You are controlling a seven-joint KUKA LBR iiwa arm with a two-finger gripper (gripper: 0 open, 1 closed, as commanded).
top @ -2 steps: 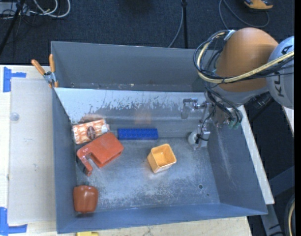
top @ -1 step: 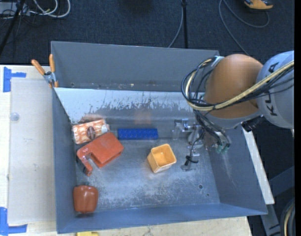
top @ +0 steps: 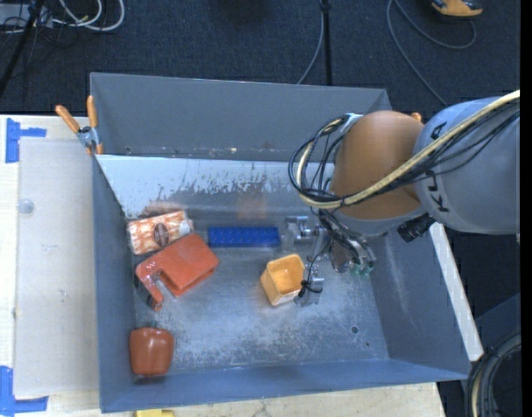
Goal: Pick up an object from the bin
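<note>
The grey metal bin (top: 249,150) took up most of the camera view, its floor dusted with pale specks and its far wall streaked with scratches. The robot arm (top: 475,176) came in from the right over the bin's right rim, a rounded orange cover (top: 379,163) on its wrist and black and yellow cables (top: 314,168) looping around it.

Of the loose things on the floor, the biggest was a flat red-orange block (top: 181,266) lying at an angle in the left half, with a small black part at its near-left corner. Just beyond it, close to the far wall, lay a crumpled orange and white packet (top: 158,231). To the right of that packet a long blue brick (top: 242,236) lay along the foot of the far wall. A dark red, pepper-shaped lump (top: 151,351) sat alone in the near-left corner, well apart from the rest.

A small yellow-orange cup (top: 282,279) lay tipped near the middle of the floor, its opening turned up and to the far side. The gripper (top: 310,288) was down at the floor, right against the cup's right side. Whether it was spread or pressed together could not be told, nor whether it had the cup's wall pinched.
</note>
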